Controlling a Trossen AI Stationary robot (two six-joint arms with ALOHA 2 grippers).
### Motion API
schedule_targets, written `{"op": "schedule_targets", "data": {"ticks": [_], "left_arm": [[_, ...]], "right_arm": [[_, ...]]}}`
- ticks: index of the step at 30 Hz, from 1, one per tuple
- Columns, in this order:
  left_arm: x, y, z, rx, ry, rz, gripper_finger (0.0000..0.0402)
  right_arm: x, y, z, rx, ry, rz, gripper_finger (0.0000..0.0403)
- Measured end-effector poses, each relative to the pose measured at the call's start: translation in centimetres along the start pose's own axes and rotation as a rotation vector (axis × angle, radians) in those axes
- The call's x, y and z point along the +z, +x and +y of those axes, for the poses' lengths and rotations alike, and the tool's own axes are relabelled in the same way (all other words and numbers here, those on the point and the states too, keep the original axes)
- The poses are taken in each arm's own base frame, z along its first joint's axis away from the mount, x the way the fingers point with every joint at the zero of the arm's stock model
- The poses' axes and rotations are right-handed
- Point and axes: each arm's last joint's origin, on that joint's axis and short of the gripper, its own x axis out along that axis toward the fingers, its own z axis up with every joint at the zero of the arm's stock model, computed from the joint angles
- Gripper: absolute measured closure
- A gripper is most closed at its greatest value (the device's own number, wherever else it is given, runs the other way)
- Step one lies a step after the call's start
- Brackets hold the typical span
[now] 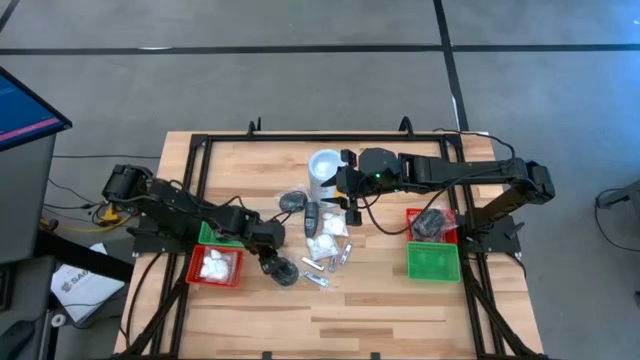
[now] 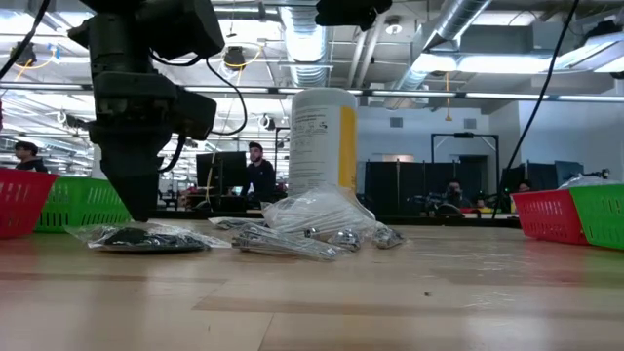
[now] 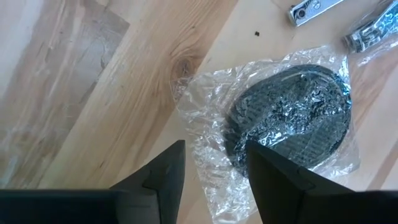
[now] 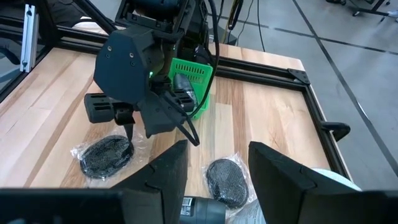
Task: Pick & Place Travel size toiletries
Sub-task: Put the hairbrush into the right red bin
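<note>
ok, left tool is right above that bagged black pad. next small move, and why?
Probably lower the left tool straight down and close on the bagged black pad. The fingers stand apart over the near edge of its clear wrap, holding nothing, and in the low view the tool sits just above the pad on the table. The right tool waits by the white canister.

My left pincer (image 3: 214, 180) hides the near edge of the bagged black pad (image 3: 289, 112); my arm shadows it from above. The silvery nail clippers can be told apart. The white canister (image 4: 339, 180) is cut off by my right wrist view's edge
</note>
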Motion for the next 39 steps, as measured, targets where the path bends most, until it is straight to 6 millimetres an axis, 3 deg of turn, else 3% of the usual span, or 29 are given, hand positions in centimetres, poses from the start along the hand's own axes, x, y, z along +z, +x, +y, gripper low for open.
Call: {"op": "schedule_targets", "data": {"ticks": [12,18,23,28,39], "left_arm": [[0.2,2.0,-0.2,0.05,0.001,0.076,0.0242],[0.3,1.7,-0.3,0.067,0.005,0.086,0.0249],[0.1,1.7,-0.1,0.095,0.007,0.098,0.0296],[0.1,1.7,0.1,0.124,0.007,0.093,0.0385],[0.7,0.9,-0.7,0.124,0.02,0.129,0.0401]], "right_arm": [[0.0,0.0,0.0,0.0,0.0,0.0,0.0244],[0.0,0.0,0.0,0.0,0.0,0.001,0.0244],[0.0,0.0,0.0,0.001,0.0,0.004,0.0244],[-0.1,0.0,0.0,0.002,-0.001,0.007,0.0244],[-0.1,0.0,0.0,0.001,0.0,0.007,0.0244]]}}
